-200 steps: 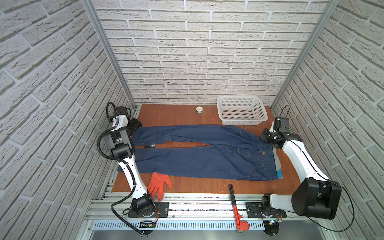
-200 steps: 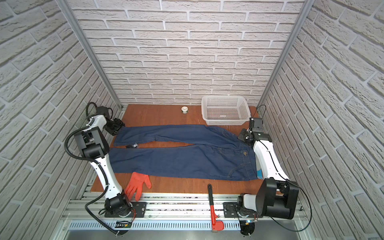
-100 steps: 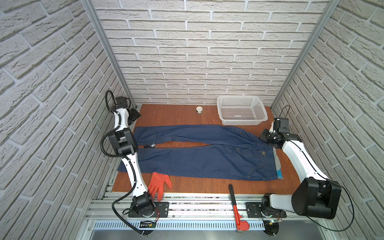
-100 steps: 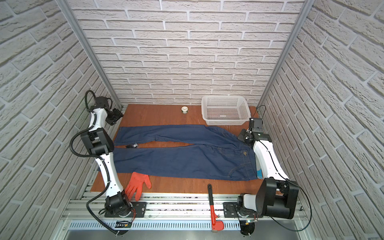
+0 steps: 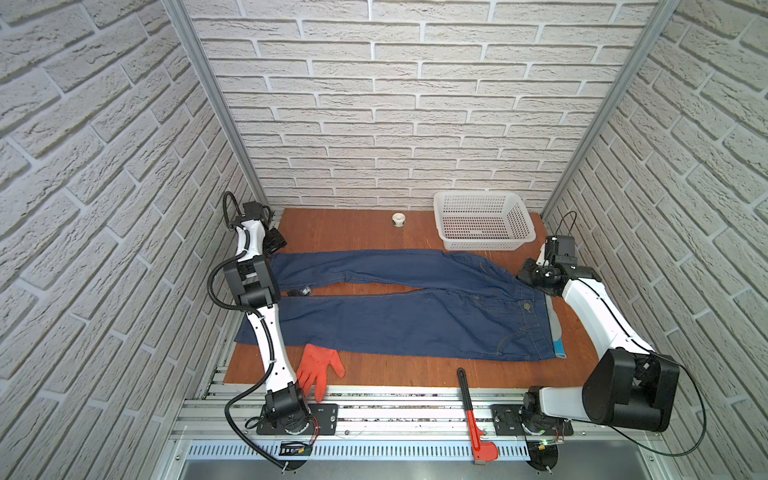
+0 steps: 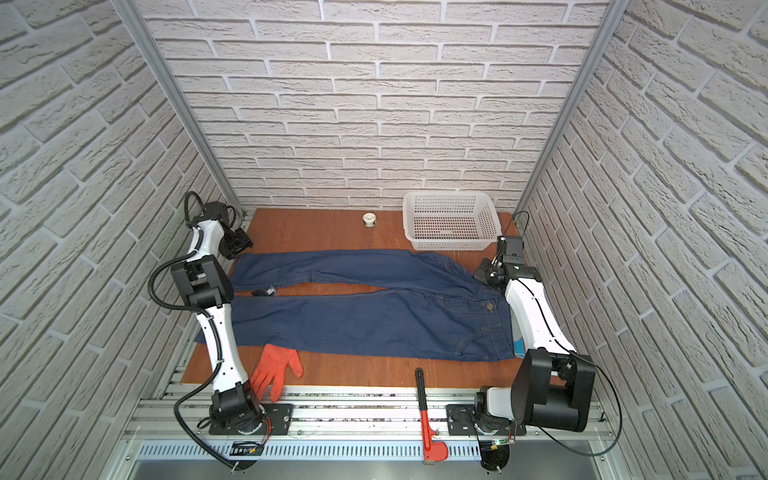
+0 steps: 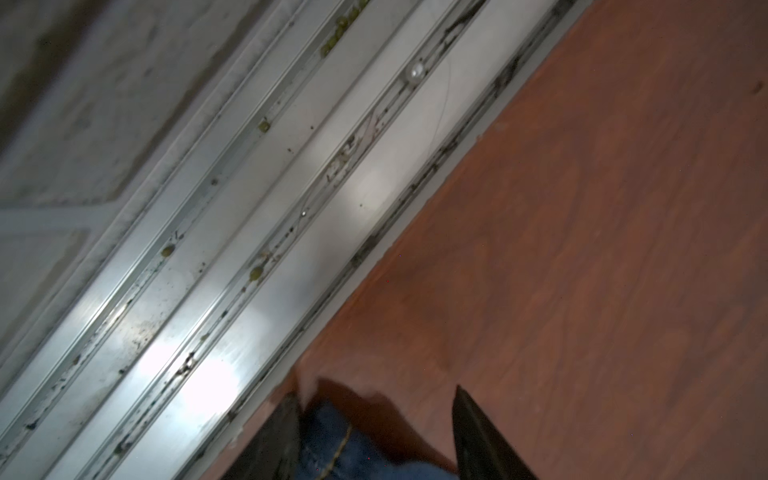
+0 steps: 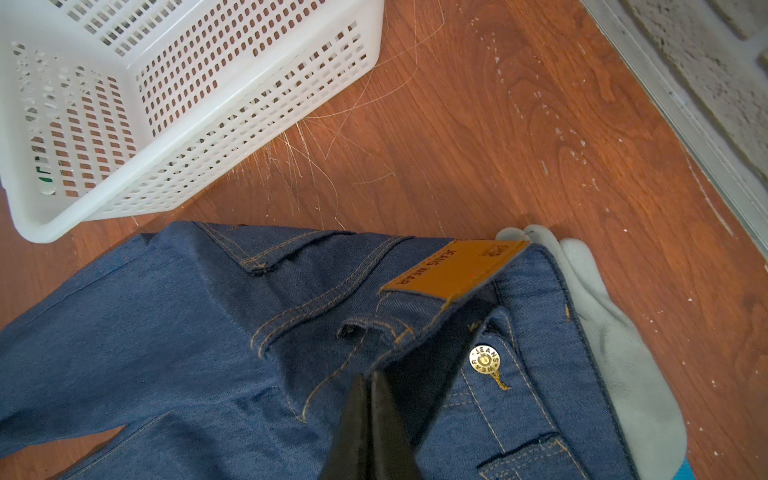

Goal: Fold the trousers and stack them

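**On the wooden table: jeans lying crosswise, waist to the right**

On the table (image 5: pixel 353 228) the trousers (image 5: pixel 415 316) lie flat. Their long axis runs from side to side in both top views, with the waist at the right and the leg ends at the left. The legs part slightly toward the hems.

A tan leather patch (image 8: pixel 455 270) on the waistband reads "JEANS WEAR", and the metal waist button (image 8: pixel 484 359) carries the same words.

The right gripper (image 8: pixel 368 380) is at the far corner of the waist, its jaws pressed together on a raised fold of waistband. The left gripper (image 7: pixel 374 395) is at the far leg's hem. Its jaws stand apart, with the hem's corner between them and not pinched.

A grey glove (image 8: pixel 623 353) shows from under the waist. A white basket (image 5: pixel 482 245) stands just behind it.
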{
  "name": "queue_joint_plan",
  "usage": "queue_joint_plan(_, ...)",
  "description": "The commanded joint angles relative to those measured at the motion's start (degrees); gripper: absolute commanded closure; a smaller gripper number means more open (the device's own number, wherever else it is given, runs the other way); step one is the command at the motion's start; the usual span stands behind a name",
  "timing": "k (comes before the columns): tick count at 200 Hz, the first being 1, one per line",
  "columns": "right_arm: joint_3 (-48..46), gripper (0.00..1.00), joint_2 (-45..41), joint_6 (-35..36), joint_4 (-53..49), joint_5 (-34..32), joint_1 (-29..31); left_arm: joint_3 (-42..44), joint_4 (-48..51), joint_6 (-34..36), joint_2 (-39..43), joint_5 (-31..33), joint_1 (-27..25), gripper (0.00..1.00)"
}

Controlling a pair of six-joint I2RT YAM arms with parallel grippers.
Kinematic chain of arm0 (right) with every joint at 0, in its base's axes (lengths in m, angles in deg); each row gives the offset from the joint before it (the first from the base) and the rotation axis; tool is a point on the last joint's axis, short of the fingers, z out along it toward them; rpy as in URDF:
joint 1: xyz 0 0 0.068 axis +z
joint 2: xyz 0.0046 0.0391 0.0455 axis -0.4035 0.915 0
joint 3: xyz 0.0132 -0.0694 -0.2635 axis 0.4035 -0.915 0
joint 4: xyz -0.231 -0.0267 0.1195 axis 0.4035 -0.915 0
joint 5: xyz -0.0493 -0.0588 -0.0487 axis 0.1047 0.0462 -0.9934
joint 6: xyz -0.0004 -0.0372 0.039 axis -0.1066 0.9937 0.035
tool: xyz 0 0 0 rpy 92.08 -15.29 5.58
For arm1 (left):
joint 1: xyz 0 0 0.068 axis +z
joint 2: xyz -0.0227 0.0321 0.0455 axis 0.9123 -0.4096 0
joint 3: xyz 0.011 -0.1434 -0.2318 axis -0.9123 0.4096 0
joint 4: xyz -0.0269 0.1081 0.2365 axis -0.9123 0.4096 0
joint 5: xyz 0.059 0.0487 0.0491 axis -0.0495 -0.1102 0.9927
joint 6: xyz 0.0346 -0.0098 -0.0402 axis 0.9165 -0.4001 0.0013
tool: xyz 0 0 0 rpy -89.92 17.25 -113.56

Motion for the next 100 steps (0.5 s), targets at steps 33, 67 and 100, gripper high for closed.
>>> queue_joint_plan(33, -1.3, 0.95, 0.0, 0.0, 2.0, 1.0, 0.0, 2.2, 5.2, 2.2, -0.4, 1.1, 0.3, 0.59)
queue_joint_plan(67, -1.7, 0.94, -0.2, 0.2, 2.1, 0.9, 0.0, 2.0, 7.1, 3.9, -0.3, 2.4, -0.5, 0.81)
queue_joint_plan(100, -1.9, 0.95, 0.2, 0.2, 2.5, 1.0, 0.0, 4.0, 5.9, 4.2, 1.7, 2.5, -0.4, 0.95)
